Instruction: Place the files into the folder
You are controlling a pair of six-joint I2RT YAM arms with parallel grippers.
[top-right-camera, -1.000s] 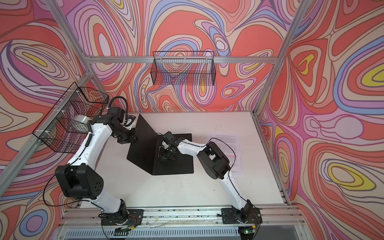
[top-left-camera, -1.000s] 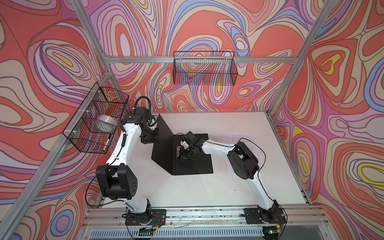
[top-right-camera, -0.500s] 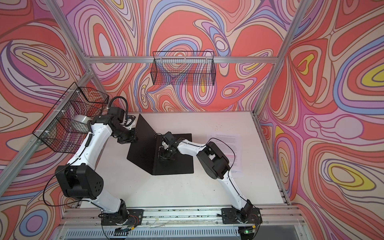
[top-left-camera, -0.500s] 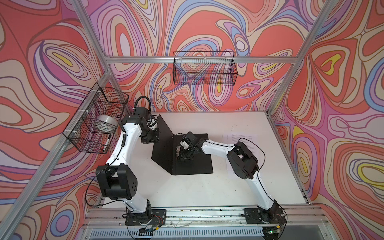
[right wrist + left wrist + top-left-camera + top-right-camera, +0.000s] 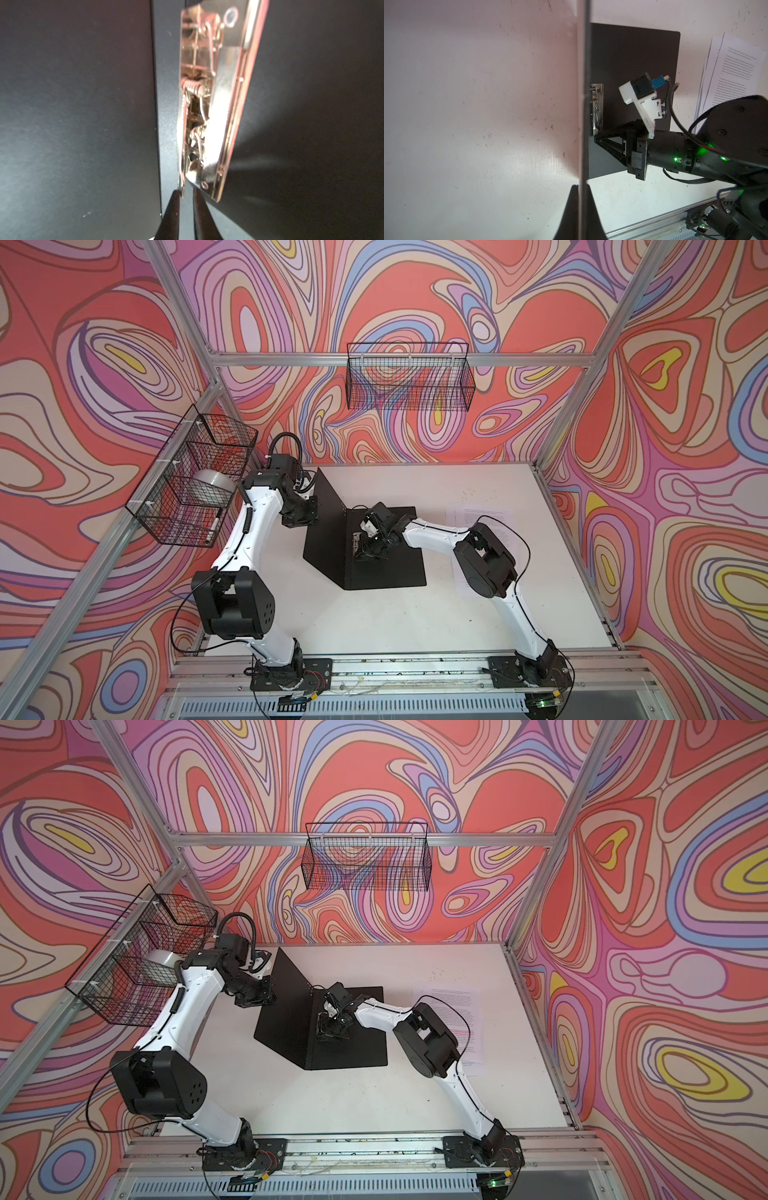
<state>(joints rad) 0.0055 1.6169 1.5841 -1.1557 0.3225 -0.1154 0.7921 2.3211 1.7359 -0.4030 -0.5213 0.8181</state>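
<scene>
Folder (image 5: 386,568) open on table (image 5: 374,622): spine clip (image 5: 207,116) lever tip sits between right gripper (image 5: 185,193) jaws, narrow gap, can't tell if clamped. Left gripper (image 5: 582,187) pinches cover (image 5: 328,526) upright. Files (image 5: 471,1006) lie well apart, partly under right arm, not in yet. 2 likely risks: lever slips and clip snaps shut; cover slips, drops onto right gripper.

I see the folder (image 5: 353,1052) open on the white table (image 5: 332,1102), black inside showing, one cover standing up with my left gripper (image 5: 268,992) at its outer edge. My right gripper (image 5: 328,1029) is down at the metal clip (image 5: 321,1020) by the spine. The files (image 5: 471,1006) lie flat behind that arm's elbow, partly hidden.
</scene>
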